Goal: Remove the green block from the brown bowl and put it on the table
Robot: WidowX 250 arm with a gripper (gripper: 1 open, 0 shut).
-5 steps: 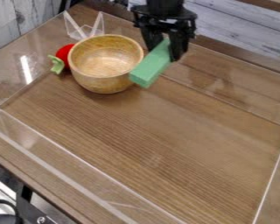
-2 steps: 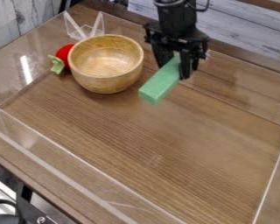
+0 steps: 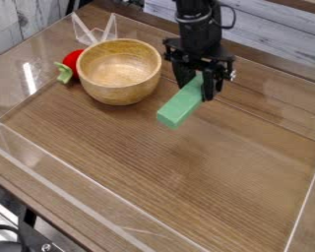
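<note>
One arm hangs over your table (image 3: 187, 187), black and pointing straight down, and its gripper (image 3: 200, 85) is pinched tight on the upper end of the green block (image 3: 181, 104). You can see the block tilted, its far end between the black fingers (image 3: 177, 77) and its near end dipping toward the wood just right of the brown bowl (image 3: 119, 71). Whether that low end touches the surface, you cannot tell from this view; it is out of the bowl and clear of its rim.

Look at the bowl on the far left part of the tabletop: it sits upright and its inside shows only pale wood grain. Tucked against its left side is a red rounded thing (image 3: 72, 63) with a small green piece (image 3: 60, 71) on it.

Your work surface is glossy brown wood grain, with light glaring off the far half. Low clear plastic walls (image 3: 68, 202) edge it on the near and left sides, and another runs down the right. Beyond the far edge you see pale grey planks (image 3: 272, 30), and dark gear shows at the near left corner, below the table.
</note>
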